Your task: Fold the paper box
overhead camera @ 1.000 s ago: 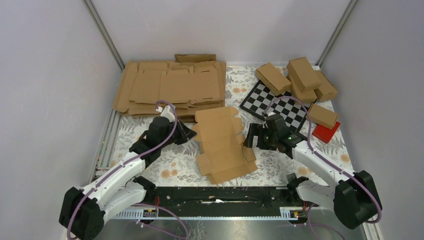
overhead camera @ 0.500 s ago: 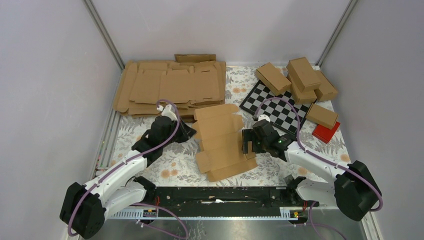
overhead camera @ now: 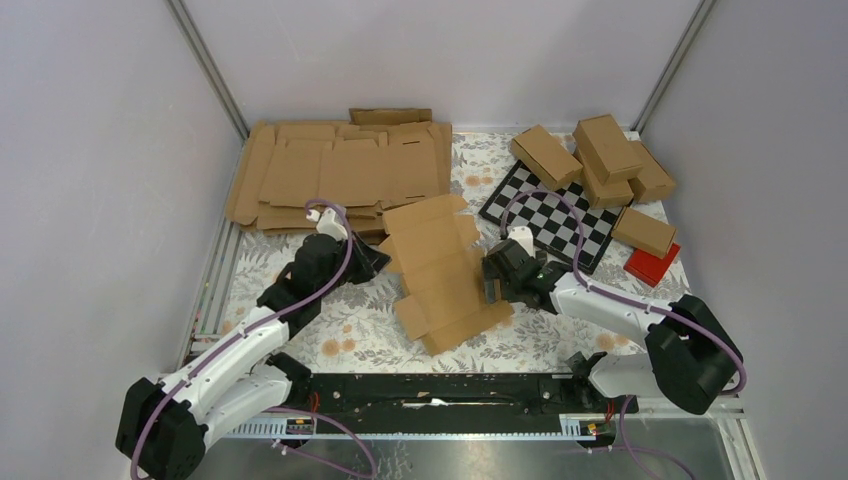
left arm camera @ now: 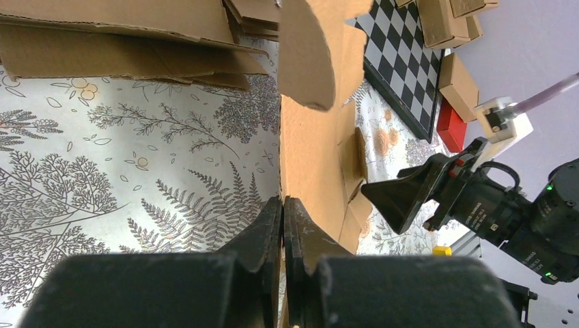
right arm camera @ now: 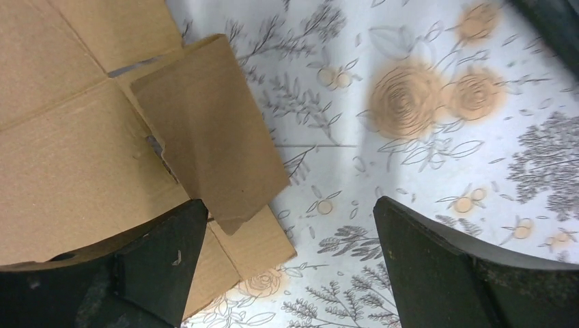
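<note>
The box (overhead camera: 440, 272), a flat brown die-cut sheet with flaps, lies on the desk (overhead camera: 350, 335) between the arms. Left jaws pinch its left edge; right jaws are spread around a right flap. The sheet has turned slightly, and the right jaws have moved left up to it.

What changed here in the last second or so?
The sheet, pinched at its left edge by the left gripper, shifted slightly away and turned. The open right gripper slid left to its right edge. The cardboard stack, folded boxes, checkerboard and red box stayed put.
</note>
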`<state>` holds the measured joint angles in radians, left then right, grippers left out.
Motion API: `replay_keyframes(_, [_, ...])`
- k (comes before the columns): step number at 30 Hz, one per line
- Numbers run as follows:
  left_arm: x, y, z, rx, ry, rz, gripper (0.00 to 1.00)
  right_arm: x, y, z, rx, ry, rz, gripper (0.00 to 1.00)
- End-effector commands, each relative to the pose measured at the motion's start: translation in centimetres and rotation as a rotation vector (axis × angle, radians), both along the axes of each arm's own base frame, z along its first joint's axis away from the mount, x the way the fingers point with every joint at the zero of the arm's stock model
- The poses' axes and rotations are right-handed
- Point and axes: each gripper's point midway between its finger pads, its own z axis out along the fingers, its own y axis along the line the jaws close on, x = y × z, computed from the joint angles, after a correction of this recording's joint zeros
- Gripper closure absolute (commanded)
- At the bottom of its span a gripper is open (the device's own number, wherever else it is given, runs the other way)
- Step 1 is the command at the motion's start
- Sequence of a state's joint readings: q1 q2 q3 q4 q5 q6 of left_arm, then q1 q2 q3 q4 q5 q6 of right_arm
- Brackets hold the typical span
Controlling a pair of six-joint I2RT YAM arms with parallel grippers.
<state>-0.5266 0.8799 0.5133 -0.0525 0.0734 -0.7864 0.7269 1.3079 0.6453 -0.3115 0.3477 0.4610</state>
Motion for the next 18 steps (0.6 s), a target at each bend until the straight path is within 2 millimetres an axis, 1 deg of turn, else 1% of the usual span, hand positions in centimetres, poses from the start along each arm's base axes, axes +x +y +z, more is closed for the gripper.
replay_keyframes(1, [0.3, 0.2, 0.9, -0.011, -0.041, 0.021, 0.95, 2.4, -2.1, 3.0, -0.092, -0.149, -0.11, 0.01])
replay_keyframes(3, [0.2, 0.3, 0.8, -0.01, -0.04, 0.023, 0.95, 2.6, -2.3, 3.3, -0.094, -0.164, -0.117, 0.02])
replay_keyframes(7, [0.0, 0.4, 0.7, 0.002, -0.041, 0.014, 0.95, 2.9, -2.4, 3.1, -0.091, -0.159, -0.129, 0.13])
replay_keyframes(11, [-0.3, 0.3, 0.3, 0.007, -0.031, -0.003, 0.95, 3.3, -0.7, 2.6, -0.028, -0.156, -0.069, 0.23])
replay_keyframes(13, [-0.4, 0.2, 0.2, 0.008, -0.029, -0.009, 0.96, 3.7, 0.2, 2.8, -0.007, -0.157, -0.037, 0.26])
replay_keyframes(15, [-0.4, 0.2, 0.2, 0.007, -0.031, -0.011, 0.96, 3.8, 1.0, 3.0, 0.006, -0.153, 0.023, 0.31])
replay_keyframes(17, [-0.5, 0.1, 0.1, 0.005, -0.033, -0.02, 0.95, 4.2, 2.0, 3.3, 0.025, -0.166, 0.088, 0.33])
replay_keyframes(18, [-0.6, 0.0, 0.2, 0.003, -0.035, -0.028, 0.93, 4.4, 2.2, 3.5, 0.023, -0.176, 0.105, 0.34])
